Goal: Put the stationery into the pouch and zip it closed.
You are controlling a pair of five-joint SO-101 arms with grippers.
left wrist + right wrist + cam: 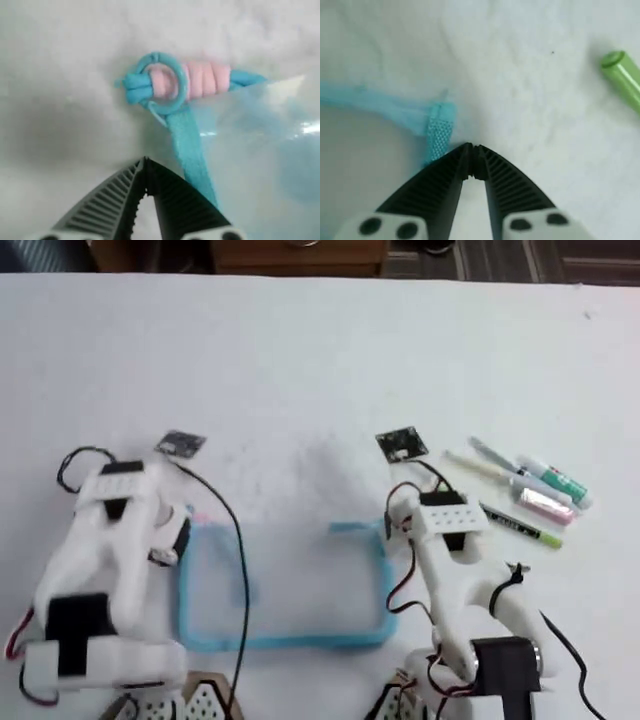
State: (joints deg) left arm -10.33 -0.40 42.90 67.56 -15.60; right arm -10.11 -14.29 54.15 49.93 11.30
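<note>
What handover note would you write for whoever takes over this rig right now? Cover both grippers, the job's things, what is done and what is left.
Left gripper: jaws shut, holding nothing, by the zipper pull.
Right gripper: jaws shut, beside the pouch corner tab.
Stationery: lying on the table beside the pouch.
Done: nothing packed.
Left: load all stationery, zip closed.

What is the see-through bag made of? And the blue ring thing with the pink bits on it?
The pouch looks like soft clear plastic: the table shows through it, and it glints. Its blue edging looks like woven fabric tape, with a visible mesh. The ring and pink beads look matte and rubbery, maybe silicone, though that is hard to tell for sure.
</note>
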